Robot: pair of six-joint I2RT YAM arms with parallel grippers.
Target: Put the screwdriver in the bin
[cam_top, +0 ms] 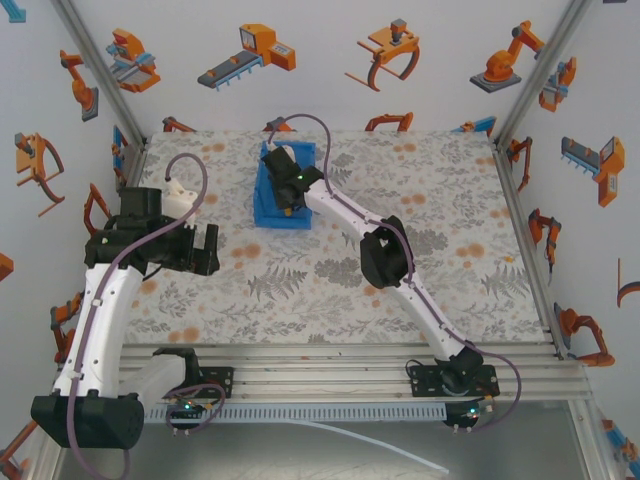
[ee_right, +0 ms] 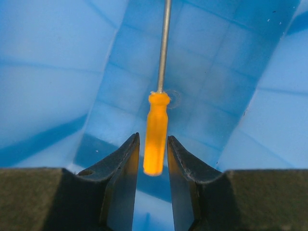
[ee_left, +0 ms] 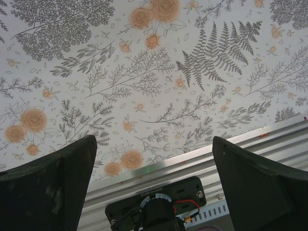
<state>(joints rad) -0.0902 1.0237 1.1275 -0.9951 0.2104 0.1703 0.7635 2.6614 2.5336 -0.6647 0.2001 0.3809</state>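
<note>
The left gripper [cam_top: 207, 248] is held idle over the table [cam_top: 300, 290] at about 9 o'clock, its matte black fingers [ee_left: 53, 183] spread wide with nothing between them. Farther out, toward 12 o'clock, the right gripper [cam_top: 287, 193] is lowered into the bin [cam_top: 268, 212].

The carrying is judged nearly done. The screwdriver [ee_right: 157, 125] is seen inside the blue walls [ee_right: 57, 86], its handle flanked closely by the narrow right fingers [ee_right: 122, 163] and its shaft pointed to 12 o'clock. A sliver of blue shows beside one finger, so whether the handle is gripped or loose cannot be told. Release and withdrawal are judged to be what is left.

The handle is smooth orange plastic, slightly waisted. The shaft is thin bare metal. The bin is glossy moulded plastic, faintly gridded.
</note>
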